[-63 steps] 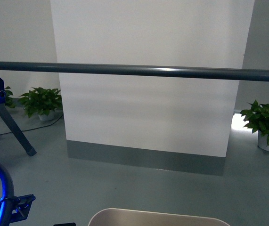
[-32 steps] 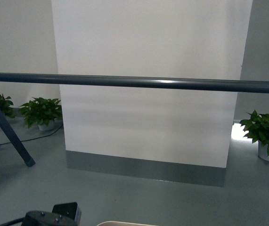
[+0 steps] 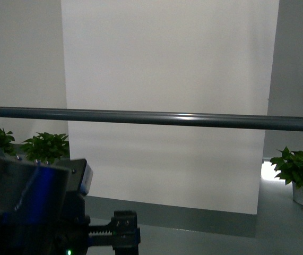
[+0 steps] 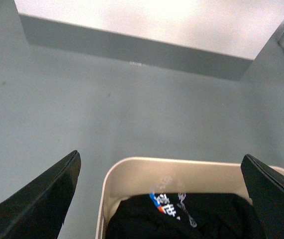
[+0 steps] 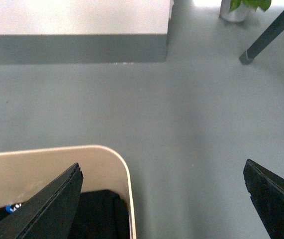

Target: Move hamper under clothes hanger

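Now the hamper (image 4: 132, 174) sits on the floor directly below my two tools, its rim facing the white pillar (image 3: 167, 79). My left tool (image 4: 159, 199) and my right tool (image 5: 161, 199) both hang open above the hamper, holding nothing. The left one is over its middle, the right one over its corner. The clothes hanger (image 3: 193, 119) crosses before the pillar, so the hamper probably must go forward.
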Controlling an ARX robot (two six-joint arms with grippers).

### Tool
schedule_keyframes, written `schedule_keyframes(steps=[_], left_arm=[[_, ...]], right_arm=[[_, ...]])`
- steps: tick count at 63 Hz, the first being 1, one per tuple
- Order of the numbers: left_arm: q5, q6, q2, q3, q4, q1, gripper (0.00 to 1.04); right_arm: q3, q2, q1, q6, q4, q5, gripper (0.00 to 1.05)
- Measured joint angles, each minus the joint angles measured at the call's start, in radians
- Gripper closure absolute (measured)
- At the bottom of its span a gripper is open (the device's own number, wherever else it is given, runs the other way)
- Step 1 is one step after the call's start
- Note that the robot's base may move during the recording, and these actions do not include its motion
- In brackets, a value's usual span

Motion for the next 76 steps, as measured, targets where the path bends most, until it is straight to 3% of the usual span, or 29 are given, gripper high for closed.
schedule_keyframes(steps=[15,29,36,49,56,60,65,72,76], left_arm=[[-0.039,0.099,-0.247,0.038,-0.092,-0.03,0.07],[-0.105,0.174,-0.449,0.05,-0.17,-0.056,0.07],[-0.116,0.19,-0.515,0.05,-0.176,-0.066,0.07],[-0.119,0.195,-0.509,0.05,-0.18,-0.067,0.07],[-0.164,0.196,-0.553,-0.004,-0.222,-0.048,0.22],[-0.14,0.196,-0.604,-0.085,-0.198,-0.02,0.33],[-0.115,0.195,-0.657,-0.165,-0.173,0.016,0.44],[-0.078,0.195,-0.727,-0.272,-0.14,0.068,0.6],[-0.039,0.195,-0.778,-0.349,-0.121,0.1,0.74]], right_arm=[[-0.006,-0.342,0.002,-0.095,-0.161,0.024,0.08],[0.0,-0.648,0.062,-0.2,-0.3,0.097,0.08],[0.0,-0.777,0.103,-0.242,-0.315,0.163,0.08],[0.0,-0.812,0.116,-0.256,-0.315,0.166,0.08],[0.0,-0.821,0.109,-0.243,-0.343,0.129,0.1],[-0.006,-0.867,0.08,-0.185,-0.476,-0.034,0.2],[-0.044,-0.91,0.059,-0.148,-0.52,-0.129,0.31],[-0.112,-0.965,0.035,-0.12,-0.517,-0.174,0.47],[-0.163,-1.008,0.014,-0.108,-0.513,-0.188,0.61]])
